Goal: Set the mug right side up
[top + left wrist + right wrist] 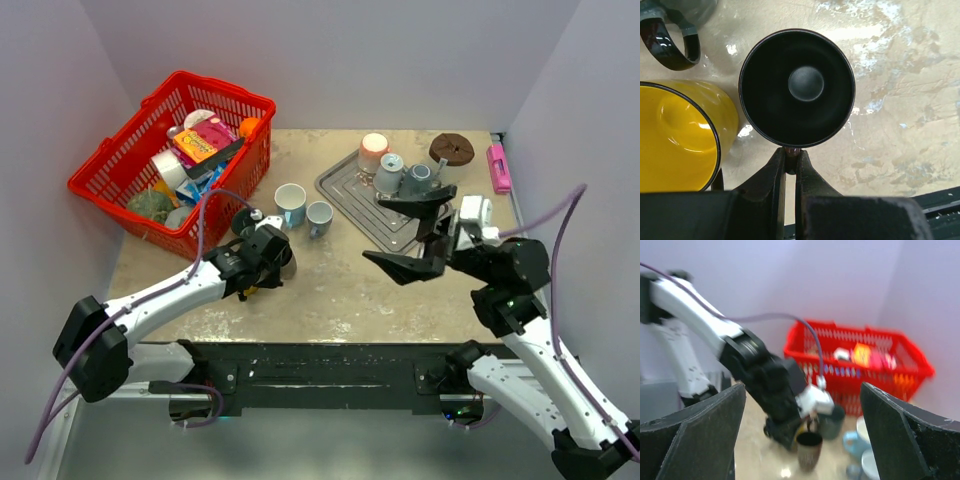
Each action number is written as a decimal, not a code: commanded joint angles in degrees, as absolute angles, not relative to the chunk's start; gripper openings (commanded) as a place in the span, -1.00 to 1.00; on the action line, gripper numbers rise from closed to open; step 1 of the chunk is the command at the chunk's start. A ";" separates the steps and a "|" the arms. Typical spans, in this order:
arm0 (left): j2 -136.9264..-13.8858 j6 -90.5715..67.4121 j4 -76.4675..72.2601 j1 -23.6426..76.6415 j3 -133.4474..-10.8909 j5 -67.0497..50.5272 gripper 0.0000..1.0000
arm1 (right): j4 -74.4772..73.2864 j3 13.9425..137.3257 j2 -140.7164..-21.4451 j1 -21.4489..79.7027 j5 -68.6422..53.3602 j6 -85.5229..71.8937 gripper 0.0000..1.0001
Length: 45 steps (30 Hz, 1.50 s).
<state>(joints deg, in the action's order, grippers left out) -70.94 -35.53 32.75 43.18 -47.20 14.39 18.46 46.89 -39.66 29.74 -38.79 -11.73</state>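
Left wrist view: the left gripper (791,159) pinches the handle of the glossy black ceramic mug (797,87), which sits mouth up, low over the beige tabletop (900,100) beside a yellow mug (675,135). It should be settled flat before the grip loosens. Meanwhile the right gripper (372,228) gapes wide, empty.

**Robot-manipulation lab cell.** Plain pale walls (350,60) box in the counter (340,295) on three sides. A left arm (170,295) and a right arm (540,350), both white and black, are bolted to a black rail (320,375) at the counter's near edge. Household props are staged on the counter: a red basket (255,165) of packets at its far-left corner, a grey tray (345,185) of cups toward its far right, and a black mug (797,87) left of its middle.
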 commanded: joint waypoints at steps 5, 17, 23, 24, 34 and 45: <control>-74.00 -38.76 31.82 43.86 -46.76 19.86 -1.00 | 46.39 49.22 -38.58 29.97 -53.08 -21.44 0.98; -76.99 -39.11 31.90 44.03 -46.49 20.30 -1.00 | 49.48 48.96 -36.91 29.88 -53.61 -24.17 0.97; -76.38 -38.85 31.99 44.03 -46.76 20.04 -0.42 | 49.65 48.96 -36.74 29.88 -53.61 -24.34 0.98; -76.38 -38.93 32.17 44.03 -46.76 19.95 -0.30 | 49.57 49.04 -36.74 29.88 -53.61 -24.35 0.98; -74.45 -39.02 33.05 44.03 -47.99 20.13 0.22 | 32.49 51.94 -37.26 29.97 -46.95 -19.26 0.98; -65.14 -37.27 31.11 44.03 -51.41 19.07 0.70 | 2.65 60.29 -49.74 29.97 -12.33 -20.21 0.98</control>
